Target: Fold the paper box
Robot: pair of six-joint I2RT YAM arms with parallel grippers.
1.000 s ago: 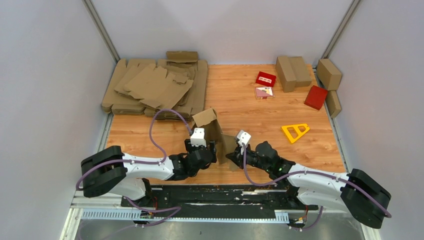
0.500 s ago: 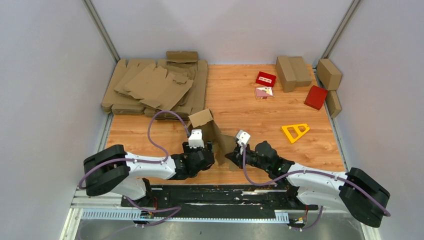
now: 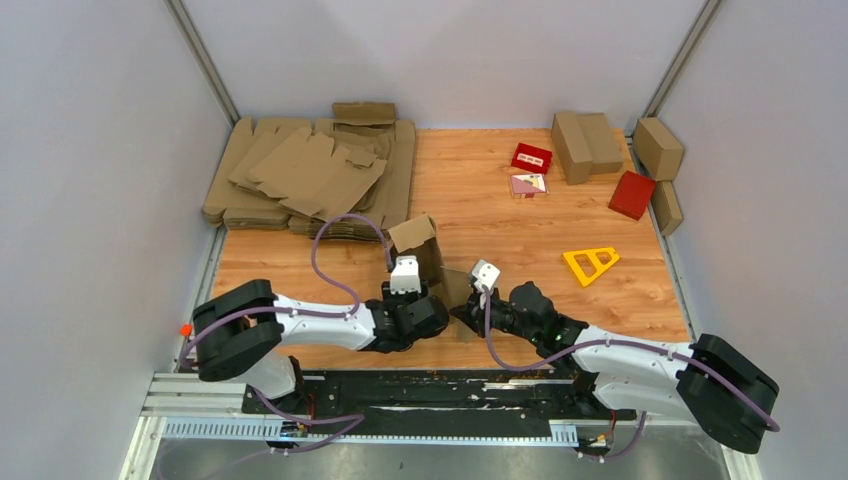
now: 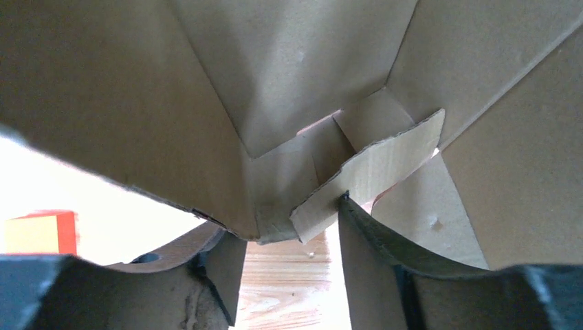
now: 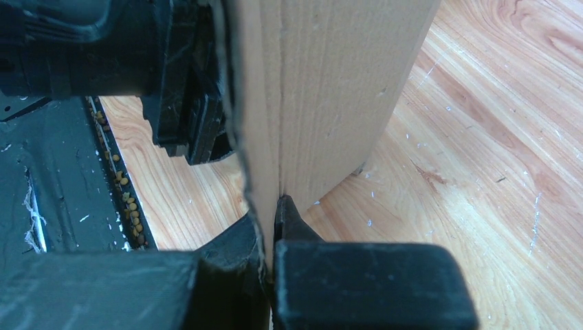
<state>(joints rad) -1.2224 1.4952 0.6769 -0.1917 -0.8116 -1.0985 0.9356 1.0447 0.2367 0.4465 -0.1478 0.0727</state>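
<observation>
The paper box (image 3: 428,262), a partly folded brown cardboard piece, stands on edge on the wooden table between my two grippers. My left gripper (image 3: 413,300) is against its left side. In the left wrist view the box's panels (image 4: 302,82) fill the top. The left gripper (image 4: 284,218) is open, a loose flap corner (image 4: 371,172) hangs between the tips, and the right fingertip (image 4: 357,234) touches that flap's edge. My right gripper (image 3: 466,306) holds the box's near right panel. In the right wrist view the right gripper (image 5: 275,206) is shut on that upright panel (image 5: 323,89).
A pile of flat cardboard sheets (image 3: 310,175) lies at the back left. Folded brown cartons (image 3: 585,145) stand at the back right with two red boxes (image 3: 531,157) (image 3: 631,194). A yellow triangular frame (image 3: 590,263) lies right of centre. A black rail (image 3: 420,385) runs along the near edge.
My left arm has shifted right and its jaws have narrowed. The box's top flap has swung slightly right. The right gripper keeps its hold.
</observation>
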